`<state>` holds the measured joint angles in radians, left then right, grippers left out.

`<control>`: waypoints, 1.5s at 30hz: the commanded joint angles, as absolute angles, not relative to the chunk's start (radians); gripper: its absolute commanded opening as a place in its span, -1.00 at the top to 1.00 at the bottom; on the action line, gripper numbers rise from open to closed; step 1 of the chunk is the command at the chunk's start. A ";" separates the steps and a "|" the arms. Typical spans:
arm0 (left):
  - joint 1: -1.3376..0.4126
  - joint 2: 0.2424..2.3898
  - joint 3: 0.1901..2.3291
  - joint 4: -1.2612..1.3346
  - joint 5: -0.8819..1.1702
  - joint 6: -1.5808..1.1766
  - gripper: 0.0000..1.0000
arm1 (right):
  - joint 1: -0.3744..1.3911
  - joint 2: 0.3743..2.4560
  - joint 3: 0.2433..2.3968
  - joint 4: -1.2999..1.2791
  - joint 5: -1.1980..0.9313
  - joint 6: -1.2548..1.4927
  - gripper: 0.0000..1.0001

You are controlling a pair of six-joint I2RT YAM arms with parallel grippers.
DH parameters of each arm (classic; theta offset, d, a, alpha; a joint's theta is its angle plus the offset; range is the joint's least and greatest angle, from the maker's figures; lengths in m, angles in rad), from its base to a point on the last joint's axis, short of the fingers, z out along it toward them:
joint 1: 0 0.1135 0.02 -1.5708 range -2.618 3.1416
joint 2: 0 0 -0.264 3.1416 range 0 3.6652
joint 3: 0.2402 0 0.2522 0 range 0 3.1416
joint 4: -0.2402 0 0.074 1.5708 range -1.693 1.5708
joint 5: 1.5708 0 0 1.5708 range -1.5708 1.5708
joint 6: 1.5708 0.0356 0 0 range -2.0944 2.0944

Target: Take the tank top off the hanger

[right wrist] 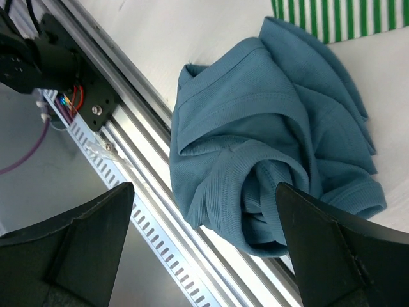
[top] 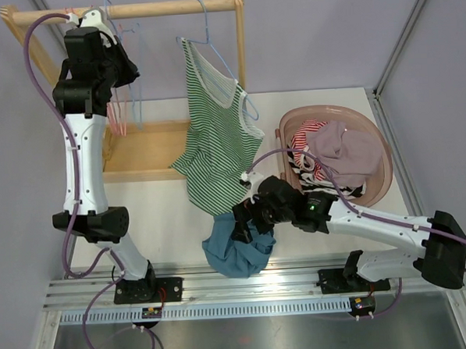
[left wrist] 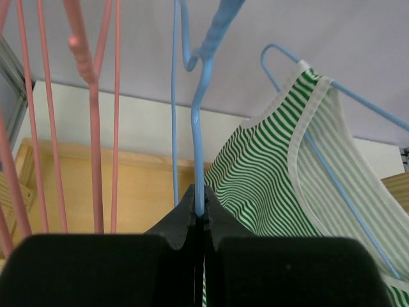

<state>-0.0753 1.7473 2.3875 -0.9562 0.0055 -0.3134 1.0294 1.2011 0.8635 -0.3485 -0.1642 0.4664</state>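
My left jaws are up at the rod (top: 130, 9) of the wooden rack (top: 149, 147), which stands at the far left corner of the bench (top: 173, 217). They are pressed together on a thin blue wire (left wrist: 198, 153). The wire rises from between them to a blue hook above. Left of the wire hang pink hangers (left wrist: 96, 128). The wire does not belong to the hanger (left wrist: 358, 100) that carries the tank top (top: 215, 136).

The tank top has green and white stripes. It hangs on the blue hanger, whose hook is over the rod, to the right of my left jaws. In the left wrist view one strap lies over the shoulder of the hanger. The lower part of the tank top comes down to the bench. Its hem is just beside a teal shirt (top: 237, 252).

The teal shirt lies crumpled at the near edge of the bench, about the middle, against the metal rail (top: 223, 288).

My right jaws stand wide and hold nothing. They hover over the teal shirt, and in the right wrist view one of the fingers (right wrist: 77, 236) shows on each side of it.

A pink basket (top: 378, 186) stands at the right edge of the bench. It holds clothes: a mauve piece (top: 345, 149) and a piece with red and white stripes (top: 305, 132).
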 commanded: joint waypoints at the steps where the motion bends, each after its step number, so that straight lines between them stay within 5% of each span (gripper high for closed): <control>1: -0.060 1.752 2.410 -0.970 0.077 -0.296 1.00 | 1.095 1.259 0.929 -0.322 -0.096 0.427 -0.99; 4: -0.054 1.749 2.379 -0.979 0.077 -0.290 1.00 | 1.118 1.328 0.952 -0.336 -0.057 0.434 -0.99; 8: -0.054 1.710 2.332 -0.977 0.072 -0.281 0.52 | 1.135 1.413 0.972 -0.318 0.012 0.449 -0.99; 11: -0.054 1.680 2.315 -0.983 0.087 -0.267 -0.10 | 1.141 1.505 1.029 -0.380 0.086 0.456 -0.99; 12: -0.054 1.672 2.315 -0.989 0.092 -0.265 -0.50 | 1.146 1.558 1.066 -0.405 0.122 0.457 -0.99; 14: -0.052 1.640 2.304 -0.992 0.110 -0.261 -0.97 | 1.161 1.606 1.098 -0.469 0.152 0.459 -0.99; 23: -0.054 1.335 2.015 -0.887 0.143 -0.275 -0.98 | 1.245 1.838 1.164 -0.601 0.192 0.476 -0.99; 25: -0.054 1.283 1.968 -0.871 0.111 -0.267 -0.98 | 1.273 1.880 1.166 -0.606 0.192 0.479 -0.85; 27: -0.054 1.224 1.922 -0.874 0.078 -0.253 -0.98 | 1.284 1.891 1.158 -0.592 0.161 0.476 -0.50; 29: -0.052 1.187 1.884 -0.877 0.066 -0.244 -0.98 | 1.287 1.879 1.151 -0.568 0.153 0.477 0.09; 33: -0.054 1.053 1.726 -0.816 0.084 -0.242 -0.98 | 1.289 1.790 1.141 -0.549 0.156 0.463 0.65; 34: -0.052 1.001 1.662 -0.793 0.089 -0.239 -0.98 | 1.289 1.742 1.141 -0.552 0.163 0.460 1.00; 45: -0.055 0.680 1.248 -0.566 0.078 -0.314 -0.98 | 1.287 1.448 1.236 -0.753 0.392 0.443 1.00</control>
